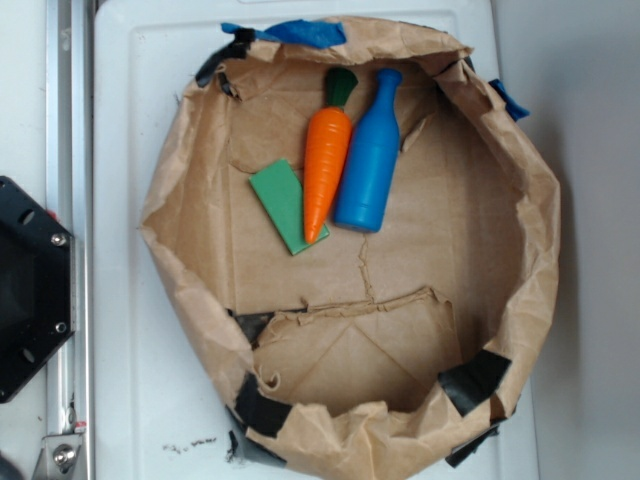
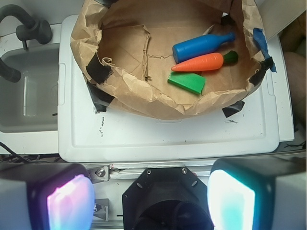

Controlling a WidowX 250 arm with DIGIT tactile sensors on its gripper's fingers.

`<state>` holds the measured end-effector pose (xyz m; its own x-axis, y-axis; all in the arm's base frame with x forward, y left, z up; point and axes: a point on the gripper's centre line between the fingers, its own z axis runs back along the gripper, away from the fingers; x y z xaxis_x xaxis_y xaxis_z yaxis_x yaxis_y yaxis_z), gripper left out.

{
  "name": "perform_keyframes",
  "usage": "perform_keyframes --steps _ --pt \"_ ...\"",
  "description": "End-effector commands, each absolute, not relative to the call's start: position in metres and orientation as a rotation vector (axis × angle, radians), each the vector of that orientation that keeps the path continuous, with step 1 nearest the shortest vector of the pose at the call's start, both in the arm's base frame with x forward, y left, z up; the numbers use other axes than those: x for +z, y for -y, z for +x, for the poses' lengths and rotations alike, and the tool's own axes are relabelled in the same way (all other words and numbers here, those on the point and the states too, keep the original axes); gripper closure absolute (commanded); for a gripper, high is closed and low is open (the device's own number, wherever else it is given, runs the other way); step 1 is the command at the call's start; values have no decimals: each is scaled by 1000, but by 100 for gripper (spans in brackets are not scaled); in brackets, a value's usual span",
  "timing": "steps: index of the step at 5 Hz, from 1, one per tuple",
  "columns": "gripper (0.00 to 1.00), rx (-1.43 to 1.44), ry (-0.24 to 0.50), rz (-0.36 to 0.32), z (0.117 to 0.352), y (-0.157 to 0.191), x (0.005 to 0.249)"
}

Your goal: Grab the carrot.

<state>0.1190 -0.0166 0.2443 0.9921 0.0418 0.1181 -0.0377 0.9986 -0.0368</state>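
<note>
Closest to the wrist camera, the two pads of the end effector point(image 2: 151, 199) fill the bottom corners, one glowing pink point(image 2: 70, 200) at left and one teal point(image 2: 231, 196) at right, set wide apart with nothing between them, so it is open. It hangs over the near edge of the white surface point(image 2: 144, 139), well apart from the paper nest.

On that surface sits a crumpled brown paper bag point(image 1: 200, 150) rolled down into a shallow bowl, patched with black tape point(image 1: 475, 378) and blue tape point(image 1: 295, 32).

Inside it, in the exterior view from left to right, lie a flat green wedge block point(image 1: 282, 205), the carrot point(image 1: 325, 165) and a blue plastic bottle point(image 1: 370, 160). The carrot rests between the two, its pointed tip overlapping the block's edge, its dark green stem cap toward the bag's far rim, its side just beside the bottle.

At the left of the wrist view, a grey sink basin point(image 2: 29, 93) adjoins the surface.
</note>
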Motion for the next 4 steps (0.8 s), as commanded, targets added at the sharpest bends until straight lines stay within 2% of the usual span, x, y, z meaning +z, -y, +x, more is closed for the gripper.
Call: perform_keyframes --steps 1,2,3,4 --pt "0 40 119 -34 119 17 244" --pt "0 131 102 1 146 11 223" --pt "0 183 112 1 173 1 222" --pt "0 277 159 -14 194 -9 217"
